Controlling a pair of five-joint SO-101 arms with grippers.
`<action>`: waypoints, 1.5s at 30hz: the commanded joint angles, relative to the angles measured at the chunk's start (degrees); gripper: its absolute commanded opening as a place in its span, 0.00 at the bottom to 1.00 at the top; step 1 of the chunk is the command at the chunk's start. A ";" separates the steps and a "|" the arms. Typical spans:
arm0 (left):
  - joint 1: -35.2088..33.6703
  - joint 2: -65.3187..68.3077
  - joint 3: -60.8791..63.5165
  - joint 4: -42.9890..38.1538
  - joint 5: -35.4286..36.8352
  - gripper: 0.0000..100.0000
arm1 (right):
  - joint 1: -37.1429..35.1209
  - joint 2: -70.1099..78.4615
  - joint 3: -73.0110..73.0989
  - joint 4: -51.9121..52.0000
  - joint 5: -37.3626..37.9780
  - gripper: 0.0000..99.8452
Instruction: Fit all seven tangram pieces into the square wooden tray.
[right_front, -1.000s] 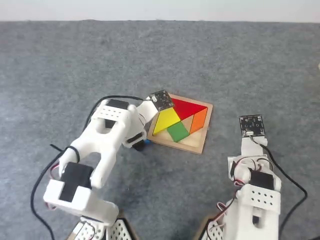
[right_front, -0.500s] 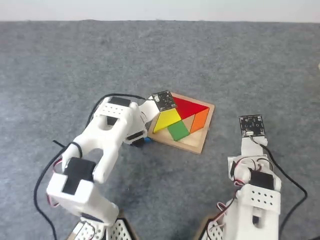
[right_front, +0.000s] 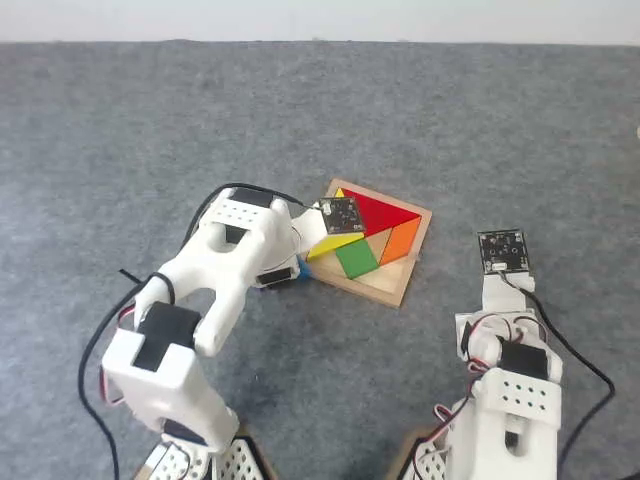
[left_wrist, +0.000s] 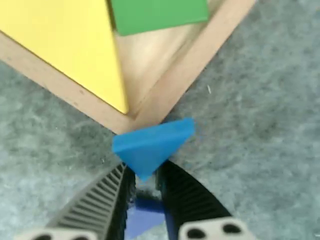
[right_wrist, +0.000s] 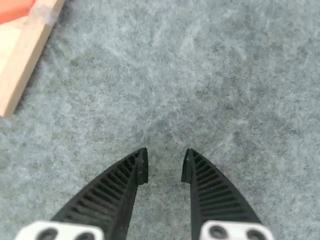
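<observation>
- My left gripper pinches the blue triangle by one tip, so its long edge faces the wooden tray.
- The triangle is just outside the tray's corner, near the yellow piece; I judge it belongs on the bare wood there.
- My right gripper hangs over the grey mat, a little open and holding nothing.

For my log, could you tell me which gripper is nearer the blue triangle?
Left. The left gripper grips the blue triangle at the tray corner; the right gripper hangs open over carpet.
</observation>
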 joint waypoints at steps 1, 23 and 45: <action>-0.53 0.09 -3.47 0.62 -0.79 0.02 | -0.40 -1.10 -1.41 -0.84 0.53 0.13; 7.47 0.79 -13.32 6.33 7.82 0.02 | -0.40 -1.10 -1.41 -0.84 0.53 0.13; 9.76 0.09 -14.99 6.68 16.26 0.02 | -2.42 -1.10 -1.41 -0.66 0.53 0.13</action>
